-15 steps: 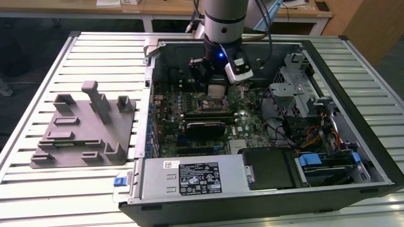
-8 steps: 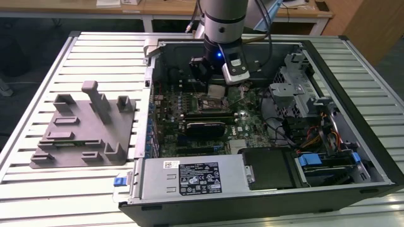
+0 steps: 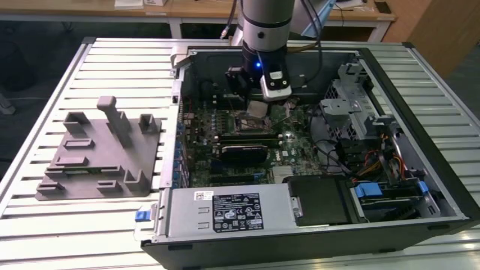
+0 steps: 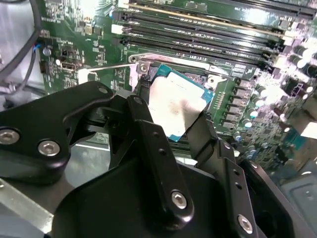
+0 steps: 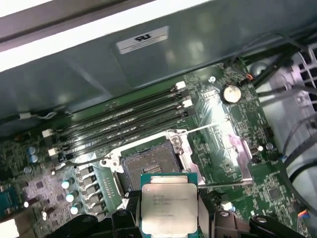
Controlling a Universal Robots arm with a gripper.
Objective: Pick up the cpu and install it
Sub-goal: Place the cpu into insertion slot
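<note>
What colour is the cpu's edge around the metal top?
The cpu has a teal-green edge, clearest in the second wrist view.

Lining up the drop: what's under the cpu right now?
The cpu, held in the gripper, hangs over the motherboard at the edge of the open socket. The socket's recess shows beside it; what lies directly beneath the chip is covered.

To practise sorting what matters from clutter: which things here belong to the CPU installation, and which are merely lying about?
Job in hand:
cpu
fingers gripping it
open socket

Lying about:
grey holder
power supply box
memory slots
coin battery
</note>
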